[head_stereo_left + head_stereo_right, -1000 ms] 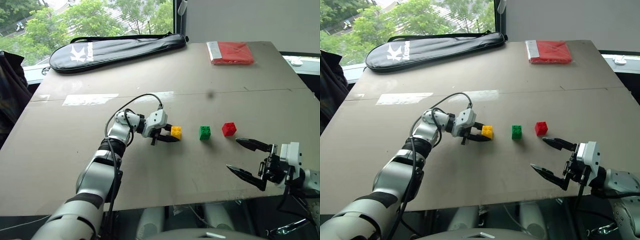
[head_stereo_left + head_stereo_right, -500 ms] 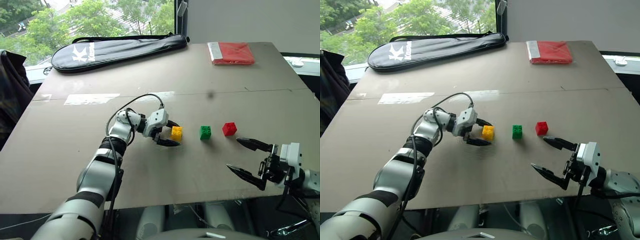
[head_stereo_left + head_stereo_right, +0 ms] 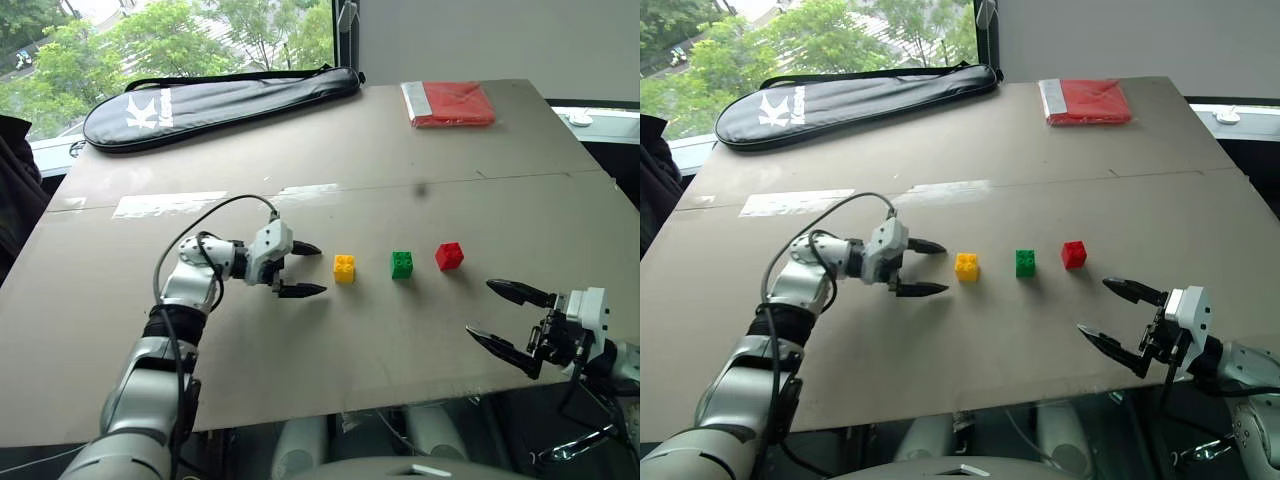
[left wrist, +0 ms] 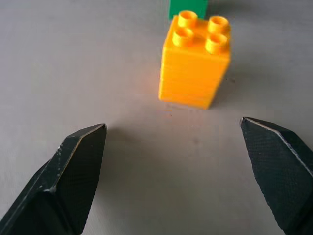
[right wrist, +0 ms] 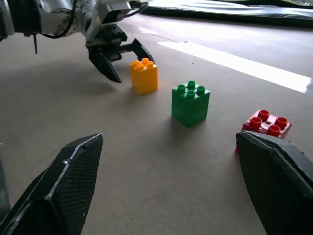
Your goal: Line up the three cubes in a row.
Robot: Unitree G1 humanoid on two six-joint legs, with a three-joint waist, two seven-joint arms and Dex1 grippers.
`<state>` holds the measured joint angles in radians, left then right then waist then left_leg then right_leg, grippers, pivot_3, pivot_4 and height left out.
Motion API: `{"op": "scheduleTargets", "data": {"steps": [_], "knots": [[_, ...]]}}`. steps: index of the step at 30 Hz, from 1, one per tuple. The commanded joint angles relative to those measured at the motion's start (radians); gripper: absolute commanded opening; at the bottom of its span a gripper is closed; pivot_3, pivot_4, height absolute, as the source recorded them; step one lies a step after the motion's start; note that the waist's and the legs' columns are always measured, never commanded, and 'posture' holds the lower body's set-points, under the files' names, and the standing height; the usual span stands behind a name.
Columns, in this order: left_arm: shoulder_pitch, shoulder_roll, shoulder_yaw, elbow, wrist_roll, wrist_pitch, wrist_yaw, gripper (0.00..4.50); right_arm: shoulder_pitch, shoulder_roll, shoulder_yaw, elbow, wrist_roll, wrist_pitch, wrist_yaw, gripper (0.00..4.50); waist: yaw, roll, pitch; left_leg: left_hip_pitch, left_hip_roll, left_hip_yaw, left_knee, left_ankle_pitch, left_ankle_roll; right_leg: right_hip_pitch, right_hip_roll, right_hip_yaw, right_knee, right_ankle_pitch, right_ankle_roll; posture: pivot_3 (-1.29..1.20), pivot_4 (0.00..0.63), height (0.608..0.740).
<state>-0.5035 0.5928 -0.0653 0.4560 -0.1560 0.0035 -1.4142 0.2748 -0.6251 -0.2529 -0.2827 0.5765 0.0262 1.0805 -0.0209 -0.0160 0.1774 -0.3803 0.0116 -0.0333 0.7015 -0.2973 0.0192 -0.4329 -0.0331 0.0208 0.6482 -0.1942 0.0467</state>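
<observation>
Three studded cubes stand in a row near the middle of the brown table: a yellow cube, a green cube and a red cube, each apart from the others. My left gripper is open just left of the yellow cube, not touching it, with nothing between its fingers. The left wrist view shows the yellow cube standing free beyond the spread fingertips. My right gripper hangs open at the table's front right, short of the red cube.
A black racket bag lies along the table's far left edge. A flat red packet lies at the far right. The table's front edge runs just under my right gripper.
My left gripper has opened, let go of the yellow cube and drawn back to the left. The yellow cube stays standing on the table. The camera has shifted a little.
</observation>
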Motion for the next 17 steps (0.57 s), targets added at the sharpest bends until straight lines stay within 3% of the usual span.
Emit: {"op": "scheduleTargets", "data": {"steps": [1,7,12,17], "knots": [[0.127,0.038,0.053,-0.269,-0.074,0.173,0.083,4.47,-0.015,-0.007,-0.043,0.038,0.004,-0.036,0.014,4.5,0.009,0.001,0.001,0.0,0.0,0.0,0.0,0.0,0.0,0.0,0.0,0.0,0.0,-0.001,-0.001,0.0,0.15,0.701],[0.526,0.01,0.162,-0.735,-0.138,0.352,0.339,4.47,-0.03,-0.015,-0.056,0.152,-0.006,-0.049,0.05,4.5,0.01,0.001,0.001,0.0,-0.001,0.001,0.0,0.0,0.0,0.001,-0.003,0.002,-0.002,-0.001,-0.001,0.0,0.15,0.701],[0.708,-0.011,0.194,-0.852,-0.128,0.369,0.477,4.47,-0.04,-0.023,-0.059,0.213,-0.02,-0.071,0.084,4.5,0.012,0.003,0.001,0.001,-0.001,0.001,0.001,0.0,0.0,0.001,-0.002,0.001,-0.002,-0.001,-0.001,0.0,0.15,0.701],[0.793,-0.017,0.175,-0.885,-0.119,0.33,0.538,4.47,-0.051,-0.03,-0.055,0.24,-0.026,-0.079,0.101,4.5,0.01,0.004,0.0,0.002,-0.001,0.004,0.0,0.0,0.0,0.001,-0.001,0.001,-0.001,-0.001,-0.001,0.0,0.15,0.701]]}}
